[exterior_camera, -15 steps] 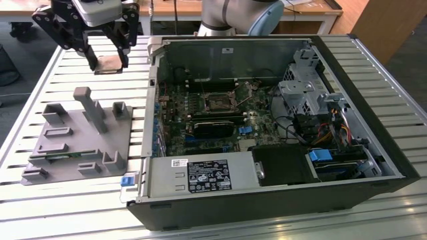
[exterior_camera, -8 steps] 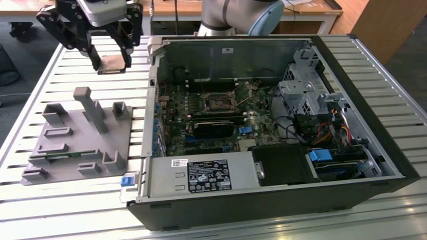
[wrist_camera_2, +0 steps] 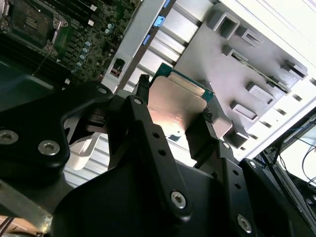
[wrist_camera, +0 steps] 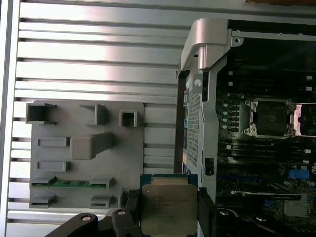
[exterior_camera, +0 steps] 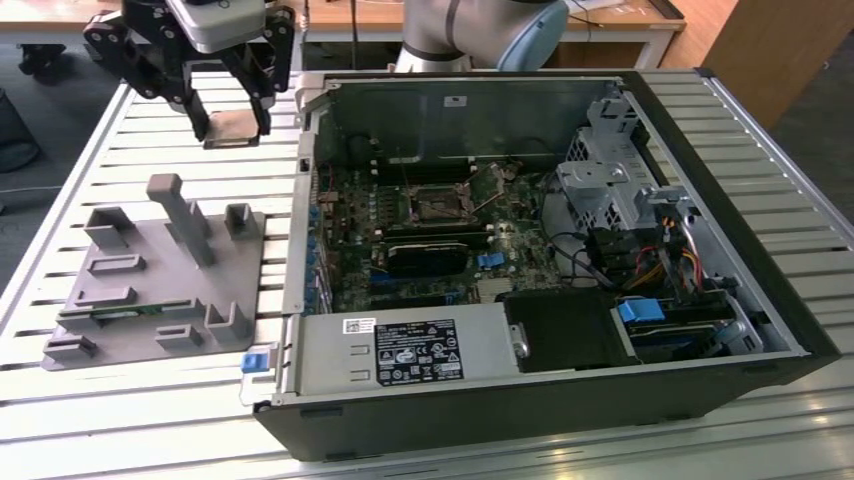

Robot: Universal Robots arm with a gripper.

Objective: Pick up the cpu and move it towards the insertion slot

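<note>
My gripper (exterior_camera: 232, 125) is shut on the cpu (exterior_camera: 234, 128), a small flat square chip with a silvery top and a green rim, held in the air above the slatted table at the exterior view's left of the open computer case. Both wrist views show the cpu (wrist_camera_2: 175, 106) (wrist_camera: 169, 207) clamped between the black fingers (wrist_camera_2: 143, 123). The insertion slot (exterior_camera: 437, 203) is a square socket with a silver frame and dark centre on the motherboard inside the case, also seen as the socket (wrist_camera: 270, 117) and the socket (wrist_camera_2: 29, 22) in the wrist views. The cpu is well apart from it.
A grey fixture (exterior_camera: 147, 270) with posts and pockets lies on the table below the gripper; a thin green memory strip (wrist_camera: 69, 183) rests in it. The case wall (exterior_camera: 310, 150) stands between gripper and motherboard. Drive cages and cables (exterior_camera: 627, 220) fill the case's right side.
</note>
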